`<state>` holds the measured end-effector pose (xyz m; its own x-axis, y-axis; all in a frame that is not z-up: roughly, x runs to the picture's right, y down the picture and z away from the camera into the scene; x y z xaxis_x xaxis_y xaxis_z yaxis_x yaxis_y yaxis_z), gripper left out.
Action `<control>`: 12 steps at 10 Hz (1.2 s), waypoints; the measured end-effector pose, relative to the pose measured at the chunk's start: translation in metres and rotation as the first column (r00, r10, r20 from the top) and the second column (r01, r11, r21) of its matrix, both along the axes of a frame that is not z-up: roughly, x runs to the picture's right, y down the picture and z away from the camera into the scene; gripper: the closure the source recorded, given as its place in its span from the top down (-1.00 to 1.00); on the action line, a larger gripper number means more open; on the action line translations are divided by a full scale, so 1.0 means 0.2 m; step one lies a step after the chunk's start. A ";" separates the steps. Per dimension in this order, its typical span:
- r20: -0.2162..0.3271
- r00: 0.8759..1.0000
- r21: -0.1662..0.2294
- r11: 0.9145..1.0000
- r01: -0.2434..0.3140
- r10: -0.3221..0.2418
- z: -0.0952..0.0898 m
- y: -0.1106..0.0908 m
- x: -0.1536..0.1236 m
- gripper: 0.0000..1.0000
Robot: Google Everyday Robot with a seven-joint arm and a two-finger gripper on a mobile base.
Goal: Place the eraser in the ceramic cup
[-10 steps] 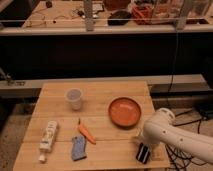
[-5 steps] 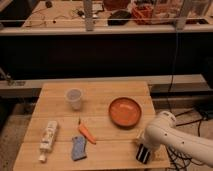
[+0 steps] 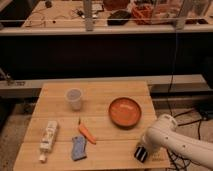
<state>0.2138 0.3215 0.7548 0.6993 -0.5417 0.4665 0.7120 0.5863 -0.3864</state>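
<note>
The ceramic cup (image 3: 74,98) is a small pale tumbler standing upright at the back left of the wooden table (image 3: 100,90). The eraser (image 3: 141,153), a black block with white stripes, is at the table's front right edge. It sits directly under the end of my white arm (image 3: 170,140). My gripper (image 3: 142,149) is right at the eraser, low over the table. I cannot tell whether it grips the eraser. The cup is far to the left and further back from the gripper.
A wide orange bowl (image 3: 125,112) sits right of centre, just behind the gripper. An orange carrot-like item (image 3: 86,133), a blue-grey flat piece (image 3: 78,148) and a white tube (image 3: 48,138) lie at the front left. A dark shelf unit stands behind the table.
The arm has shifted only slightly at the front right corner. The eraser has turned and shifted slightly left; the other objects on the table have not moved.
</note>
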 end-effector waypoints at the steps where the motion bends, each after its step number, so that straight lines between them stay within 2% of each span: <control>1: 0.003 1.000 0.003 1.000 0.003 -0.003 0.00 0.01 0.00 -0.67; 2: 0.005 1.000 0.006 1.000 0.003 -0.003 0.00 0.01 0.00 -0.90; 3: 0.001 1.000 0.007 1.000 -0.002 0.001 0.00 0.01 0.00 -0.99; 6: -0.001 1.000 0.012 1.000 0.002 -0.002 -0.03 -0.07 0.00 -0.99; 9: 0.002 1.000 0.018 1.000 0.001 -0.001 -0.03 -0.07 0.01 -0.99; 12: 0.003 1.000 0.027 1.000 -0.001 0.001 -0.06 -0.14 0.00 -0.99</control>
<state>0.2132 0.2945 0.7430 0.6981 -0.5539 0.4537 0.7128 0.5971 -0.3679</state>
